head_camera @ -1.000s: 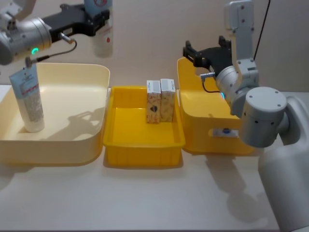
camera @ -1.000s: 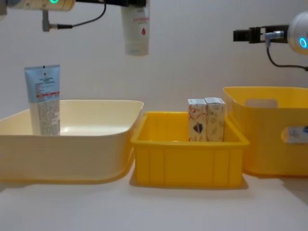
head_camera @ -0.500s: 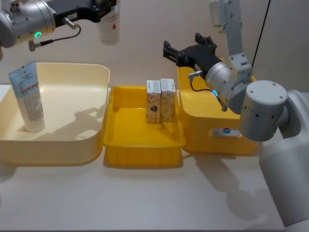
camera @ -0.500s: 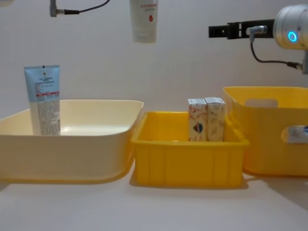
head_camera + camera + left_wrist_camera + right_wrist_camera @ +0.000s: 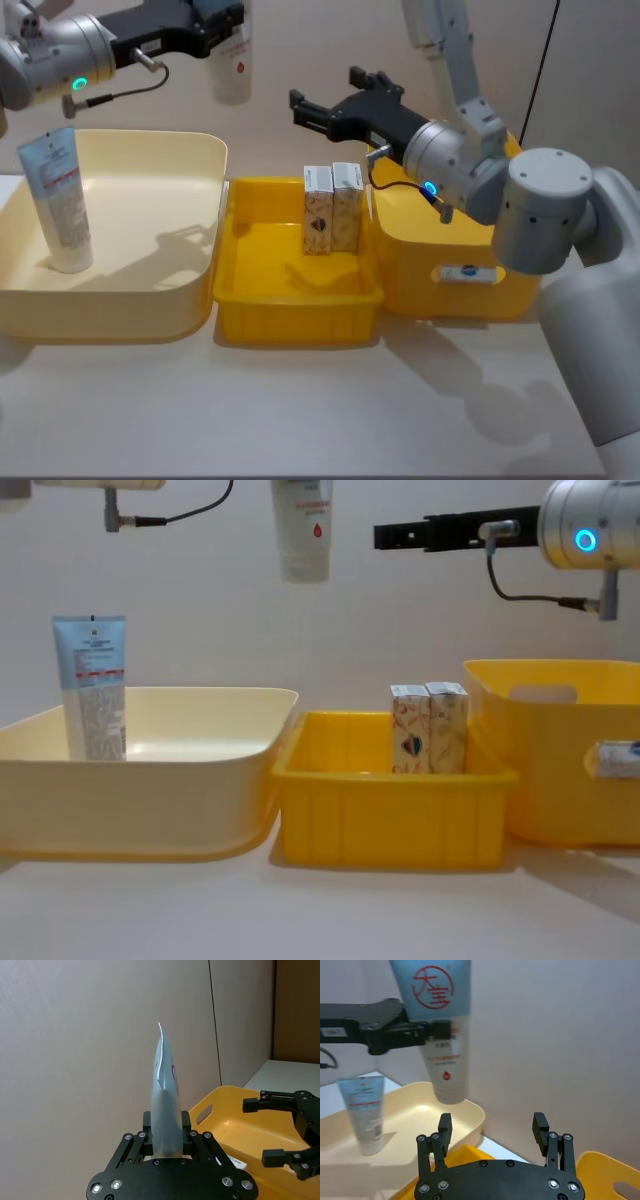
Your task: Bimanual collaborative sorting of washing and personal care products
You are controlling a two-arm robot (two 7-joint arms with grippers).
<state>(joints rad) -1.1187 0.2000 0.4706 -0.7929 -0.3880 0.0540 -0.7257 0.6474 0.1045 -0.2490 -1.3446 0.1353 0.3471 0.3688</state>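
Both arms have drawn closer together since a second ago. From your left: a blue tube (image 5: 58,205) stands upright in the cream bin (image 5: 150,300). Your left gripper (image 5: 218,22) holds the raised tube (image 5: 232,65) high, jaws clamped on it. Two cartons (image 5: 333,208) stand in the middle yellow bin (image 5: 295,310). Your right gripper (image 5: 325,100) hangs above them, jaws wide, facing the raised tube. Its wrist view reveals that tube's red circle logo.

1. The held tube (image 5: 232,70), upper left of the frame: smooth, soft plastic with a faint sheen.
2. The standing tube (image 5: 60,205), left: the same satin plastic.
3. The cartons (image 5: 332,207), centre: matt printed card.
4. The cream bin (image 5: 120,310) and yellow bins (image 5: 295,320): glossy moulded plastic.
5. The right gripper (image 5: 492,1122): matt black.
6. The table (image 5: 300,420): smooth, matt.
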